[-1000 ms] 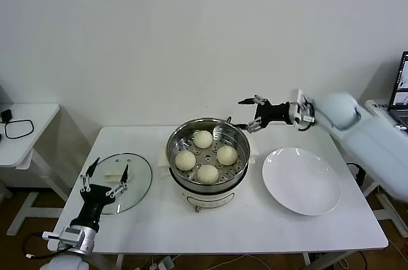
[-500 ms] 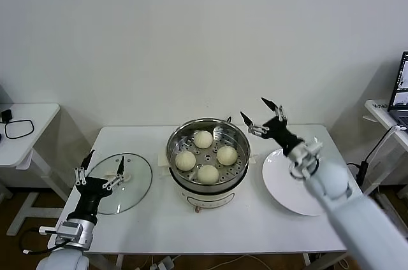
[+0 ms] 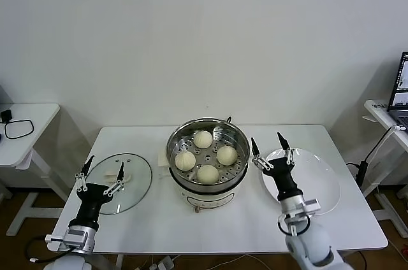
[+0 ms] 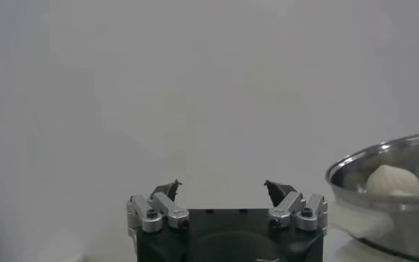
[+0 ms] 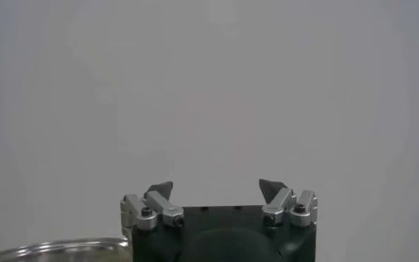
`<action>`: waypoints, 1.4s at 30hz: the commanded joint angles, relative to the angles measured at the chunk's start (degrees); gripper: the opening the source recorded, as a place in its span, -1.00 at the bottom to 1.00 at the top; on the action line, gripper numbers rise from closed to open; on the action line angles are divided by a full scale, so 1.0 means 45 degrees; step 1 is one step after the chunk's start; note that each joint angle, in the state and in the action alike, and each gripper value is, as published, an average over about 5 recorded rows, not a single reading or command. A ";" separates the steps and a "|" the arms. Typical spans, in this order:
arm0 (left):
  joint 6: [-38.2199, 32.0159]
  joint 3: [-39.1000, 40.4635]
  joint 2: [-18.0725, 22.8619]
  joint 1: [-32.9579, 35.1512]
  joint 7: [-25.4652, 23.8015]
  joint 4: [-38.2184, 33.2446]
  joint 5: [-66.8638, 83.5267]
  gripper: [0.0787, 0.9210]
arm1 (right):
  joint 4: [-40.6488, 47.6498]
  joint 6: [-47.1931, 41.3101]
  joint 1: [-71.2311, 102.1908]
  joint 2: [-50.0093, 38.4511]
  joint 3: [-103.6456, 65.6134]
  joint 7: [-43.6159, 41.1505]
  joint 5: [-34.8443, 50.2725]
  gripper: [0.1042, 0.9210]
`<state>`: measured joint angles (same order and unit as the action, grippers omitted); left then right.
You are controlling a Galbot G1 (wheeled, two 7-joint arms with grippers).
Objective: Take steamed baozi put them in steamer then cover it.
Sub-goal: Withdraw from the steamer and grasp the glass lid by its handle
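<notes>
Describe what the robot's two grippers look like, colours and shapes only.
Both match. The left gripper and right gripper each have a black body, silver-grey metal linkages held by small screws, and two thin fingers ending in dark pointed tips. Behind each sits a silver-grey wrist collar, and the right arm beyond it has a rounded pale grey-white shell.

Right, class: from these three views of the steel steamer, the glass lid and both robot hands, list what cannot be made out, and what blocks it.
- Round glass lid: head view, the open left hand covers part of it.
- Flat white plate: head view, the open right hand covers its near-left rim.
- Shiny steel steamer: left wrist view, cut off by the picture's edge; one cream-white baozi shows.
- Steamer base front: markings too small to read.
</notes>
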<state>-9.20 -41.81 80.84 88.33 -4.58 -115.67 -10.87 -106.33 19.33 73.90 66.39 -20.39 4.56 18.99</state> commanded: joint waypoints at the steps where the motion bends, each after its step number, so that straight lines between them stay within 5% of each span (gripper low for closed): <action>1: -0.3407 -0.0591 0.0075 0.0228 0.2172 0.2351 -0.8860 0.77 | -0.0548 0.0865 0.1727 0.1402 -0.0484 0.0910 -0.0969 0.76; 13: -0.4076 -0.1527 -0.0697 -0.0556 0.4026 0.5584 -1.5218 0.77 | -0.0516 0.0859 0.1762 0.1592 -0.0448 0.0926 -0.1148 0.76; 42: -0.2753 -0.0869 -0.1196 -0.3492 0.3638 0.7270 -1.5313 0.77 | -0.0695 0.0572 0.1855 0.1551 -0.0277 0.0875 -0.1555 0.76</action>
<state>-22.40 -46.05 75.82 76.78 12.35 -85.45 -78.05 -109.24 21.96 81.95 73.28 -21.69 8.44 12.44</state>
